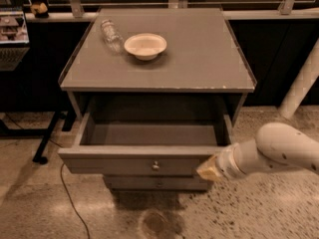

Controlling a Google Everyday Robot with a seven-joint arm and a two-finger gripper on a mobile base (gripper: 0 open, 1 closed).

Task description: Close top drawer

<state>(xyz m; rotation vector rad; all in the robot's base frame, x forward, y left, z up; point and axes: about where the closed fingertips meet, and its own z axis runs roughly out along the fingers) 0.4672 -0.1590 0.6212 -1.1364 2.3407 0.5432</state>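
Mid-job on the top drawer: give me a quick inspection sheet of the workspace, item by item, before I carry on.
Surface: grey cabinet top, with two items at its back left.
Job's things: top drawer pulled open; round knob at the centre of its front.
Clutter: white bowl; clear bottle lying on its side just left of it.
Grippers: hand at the right end of the drawer front, about knob height.
Cables: one dark cable on the floor, front left of the cabinet.
Surroundings: speckled floor; white post at right; lower drawer pushed in.
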